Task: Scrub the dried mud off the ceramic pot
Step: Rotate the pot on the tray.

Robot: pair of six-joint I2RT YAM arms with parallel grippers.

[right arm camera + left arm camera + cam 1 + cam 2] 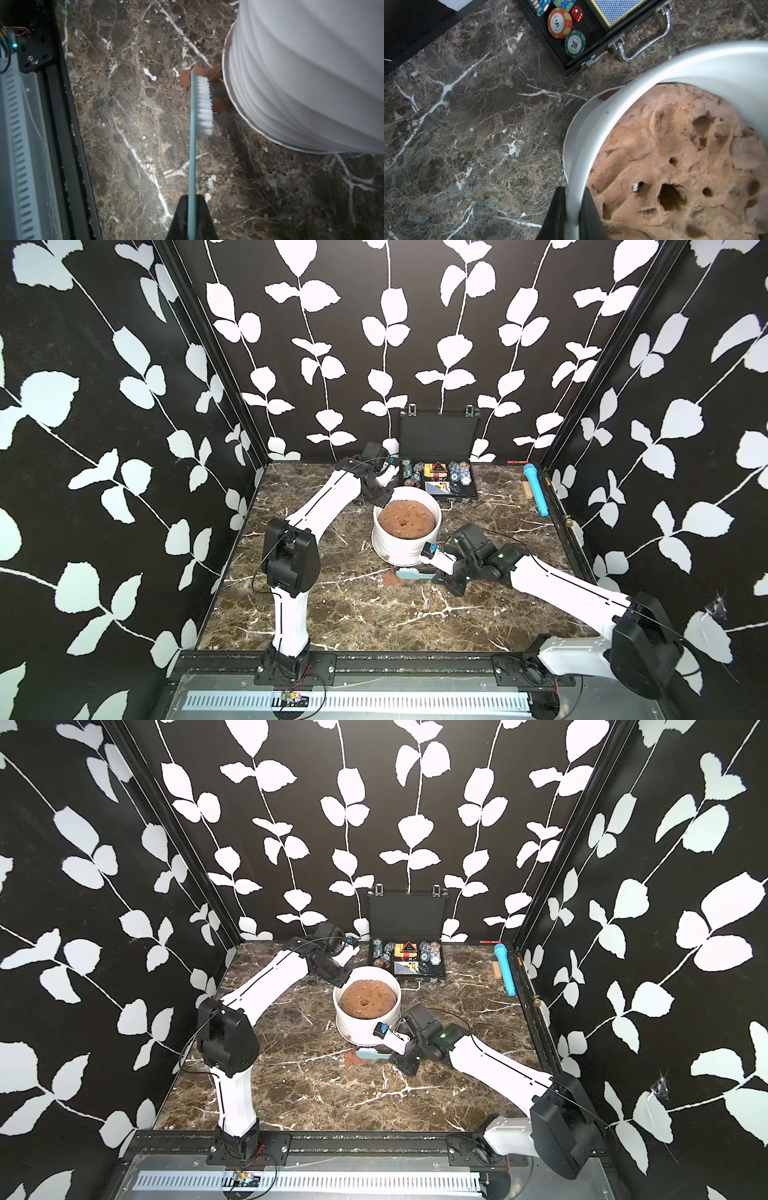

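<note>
The ceramic pot [405, 549] [365, 1031] is white and ribbed and stands mid-table, filled with a brown lumpy mound [407, 519]. My left gripper [572, 194] [380, 499] is shut on the pot's far-left rim [591, 128], one finger outside and one inside. My right gripper [191, 197] [444, 576] is shut on the teal handle of a brush [204, 106] [415, 573], which lies low at the pot's front base. Its white bristles face the ribbed wall [311, 72], a small gap away. Flakes of dried mud [186, 81] [392, 580] [354, 1058] lie on the table by the brush head. A reddish smear [228, 42] marks the pot's lower edge.
An open black case of chips [438, 479] [571, 41] stands just behind the pot. A blue microphone-shaped object [536, 489] and a wooden block [527, 490] lie at the back right. A black rail [374, 664] [62, 124] runs along the table's front edge.
</note>
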